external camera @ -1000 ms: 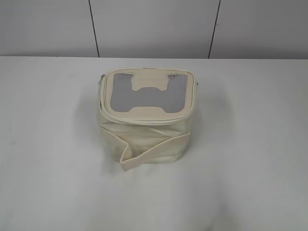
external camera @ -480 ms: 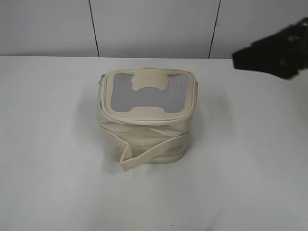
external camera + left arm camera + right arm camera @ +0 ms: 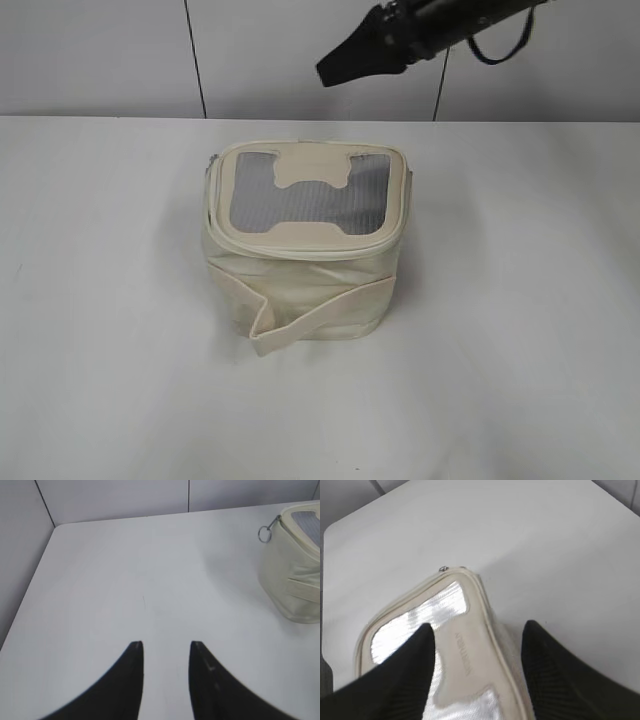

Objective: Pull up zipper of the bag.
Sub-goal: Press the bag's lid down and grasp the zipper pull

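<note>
The cream boxy bag [image 3: 300,270] stands mid-table, its grey mesh top with the H-shaped patch facing up. The zipper track [image 3: 300,248] runs round the lid edge. In the left wrist view the bag [image 3: 295,575] is at the far right, and a silver ring pull [image 3: 263,534] hangs at its upper corner. My left gripper [image 3: 165,647] is open and empty over bare table, well left of the bag. My right gripper [image 3: 335,68] is high above the bag's far side. In its wrist view the right gripper [image 3: 479,629] is open over the lid [image 3: 465,655], and a small silver slider [image 3: 443,569] shows at the far corner.
The bag's strap band [image 3: 300,325] wraps the front and sticks out at the lower left. The white table [image 3: 520,330] ends at a grey panelled wall [image 3: 100,60] behind. The table's left edge [image 3: 30,590] shows in the left wrist view.
My right arm came in from the right edge and moved up and left, and is now above the bag's far side. The bag has not moved.
</note>
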`<state>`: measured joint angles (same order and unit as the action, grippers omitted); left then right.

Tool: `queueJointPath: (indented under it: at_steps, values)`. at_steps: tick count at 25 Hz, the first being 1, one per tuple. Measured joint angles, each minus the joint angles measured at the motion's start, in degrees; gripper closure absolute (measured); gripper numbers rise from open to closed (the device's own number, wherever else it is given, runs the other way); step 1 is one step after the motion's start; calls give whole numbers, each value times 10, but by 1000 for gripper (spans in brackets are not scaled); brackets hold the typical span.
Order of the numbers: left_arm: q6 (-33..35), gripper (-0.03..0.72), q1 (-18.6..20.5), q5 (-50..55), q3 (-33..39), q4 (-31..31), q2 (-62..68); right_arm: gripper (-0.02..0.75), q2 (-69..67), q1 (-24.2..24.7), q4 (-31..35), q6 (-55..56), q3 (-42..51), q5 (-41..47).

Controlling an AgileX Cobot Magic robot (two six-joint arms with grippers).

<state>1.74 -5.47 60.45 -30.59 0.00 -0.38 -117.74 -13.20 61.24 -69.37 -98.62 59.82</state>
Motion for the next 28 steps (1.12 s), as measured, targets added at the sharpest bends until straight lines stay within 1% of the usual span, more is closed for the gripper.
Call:
queueJointPath:
  at_steps: [2, 4, 6, 8, 13, 16, 18, 22, 23, 24, 26, 28]
  values:
    - [0, 449, 0, 0, 0, 0, 0, 299, -59, -18, -13, 22, -84, 20]
    - [0, 449, 0, 0, 0, 3, 0, 299, -103, -39, -28, 42, -148, 38]
    - [0, 449, 0, 0, 0, 3, 0, 299, -139, -59, -35, 61, -202, 48]
    - [0, 449, 0, 0, 0, 3, 0, 299, -169, -73, -37, 75, -236, 56]
    - [0, 450, 0, 0, 0, 4, 0, 300, -205, -96, -43, 94, -264, 62]
    - [0, 450, 0, -3, -4, 4, 6, 300, -211, -99, -72, 107, -264, 63]
    - [0, 450, 0, -13, -7, 0, 26, 300, -213, -100, -89, 111, -264, 63]
    - [2, 446, 0, -57, -19, -21, 86, 314, -220, -100, -96, 119, -264, 65]
    - [7, 445, 0, -77, -24, -29, 101, 336, -223, -100, -97, 120, -264, 66]
    - [14, 445, 0, -100, -30, -40, 119, 374, -226, -100, -97, 121, -265, 68]
    - [37, 445, 0, -148, -40, -67, 164, 494, -227, -101, -97, 122, -265, 73]
    - [73, 439, 0, -196, -49, -102, 221, 642, -227, -101, -99, 123, -266, 79]
